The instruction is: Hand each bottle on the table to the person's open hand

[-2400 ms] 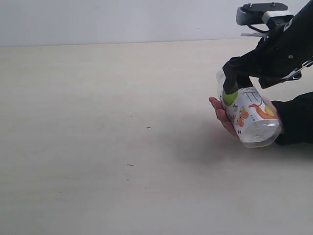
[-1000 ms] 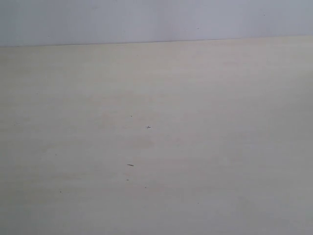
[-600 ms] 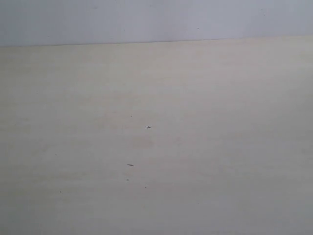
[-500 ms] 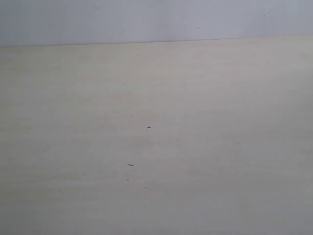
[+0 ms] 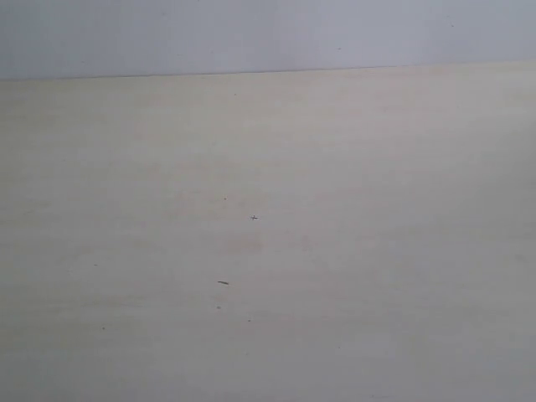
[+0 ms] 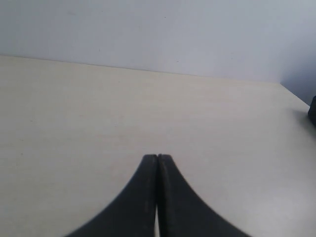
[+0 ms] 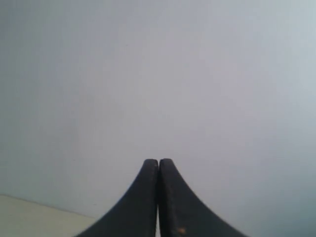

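Fingers point(image 6: 140, 197) of the left gripper point(image 6: 157, 157) were clenched tip to tip with nothing between them, seen in the left wrist view as 2 black curved blades meeting in a thin seam. Beyond them lay the table point(image 6: 74, 113), pale beige, running back to a grey-white wall point(image 6: 163, 34). A small dark shape point(image 6: 312, 109) sat by the table's far corner, cut off by the frame edge, with too little showing to name it. In the right wrist view the right gripper point(image 7: 158, 161) was likewise clenched on nothing, its 2 fingers touching along their length, with a tiny orange fleck point(image 7: 180, 230) on 1 of them. That camera faced mostly the wall, with only a sliver of table in 1 corner. In the exterior view the table filled most of the frame below the wall, marked by a small cross-shaped speck point(image 5: 254, 218) and a short dark dash point(image 5: 223, 282) near it, closer to the camera. Where the bottles were could not be told from any of the 3 views.
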`<state>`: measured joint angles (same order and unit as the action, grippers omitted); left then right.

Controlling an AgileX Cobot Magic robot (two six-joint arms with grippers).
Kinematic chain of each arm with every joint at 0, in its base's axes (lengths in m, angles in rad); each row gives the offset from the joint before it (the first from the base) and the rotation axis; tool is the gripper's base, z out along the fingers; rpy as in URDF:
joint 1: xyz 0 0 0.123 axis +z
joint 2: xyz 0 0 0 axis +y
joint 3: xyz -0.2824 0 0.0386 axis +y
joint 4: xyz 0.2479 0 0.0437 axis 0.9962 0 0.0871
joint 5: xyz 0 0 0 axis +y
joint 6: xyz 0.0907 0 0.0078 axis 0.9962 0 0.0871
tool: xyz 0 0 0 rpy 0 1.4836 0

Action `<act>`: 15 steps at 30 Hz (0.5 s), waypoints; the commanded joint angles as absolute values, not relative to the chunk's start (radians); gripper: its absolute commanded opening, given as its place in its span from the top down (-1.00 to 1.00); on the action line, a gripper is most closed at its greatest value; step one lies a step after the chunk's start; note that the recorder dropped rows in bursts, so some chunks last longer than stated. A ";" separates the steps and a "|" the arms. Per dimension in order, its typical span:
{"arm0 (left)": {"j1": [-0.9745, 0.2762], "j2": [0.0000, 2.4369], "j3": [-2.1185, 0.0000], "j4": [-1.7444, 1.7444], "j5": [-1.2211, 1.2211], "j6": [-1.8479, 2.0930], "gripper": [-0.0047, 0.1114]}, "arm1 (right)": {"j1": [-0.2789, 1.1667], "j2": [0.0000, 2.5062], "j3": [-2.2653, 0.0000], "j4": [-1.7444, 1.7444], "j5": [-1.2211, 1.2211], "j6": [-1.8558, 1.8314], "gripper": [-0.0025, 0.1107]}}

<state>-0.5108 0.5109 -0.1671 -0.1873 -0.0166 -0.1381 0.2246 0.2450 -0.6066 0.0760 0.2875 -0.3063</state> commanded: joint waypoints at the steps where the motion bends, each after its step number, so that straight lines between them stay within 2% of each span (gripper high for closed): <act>1: -0.509 0.508 -0.164 -0.188 -0.022 -0.134 0.92 | 0.120 0.162 -0.480 0.069 0.214 -0.320 0.96; 15: -0.509 0.508 -0.164 -0.188 -0.022 -0.134 0.92 | 0.024 0.000 -0.216 0.088 0.185 -0.229 0.96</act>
<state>-0.5108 0.5109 -0.1671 -0.1873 -0.0166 -0.1381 0.0347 0.0173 -0.2582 0.0796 0.1988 -0.2458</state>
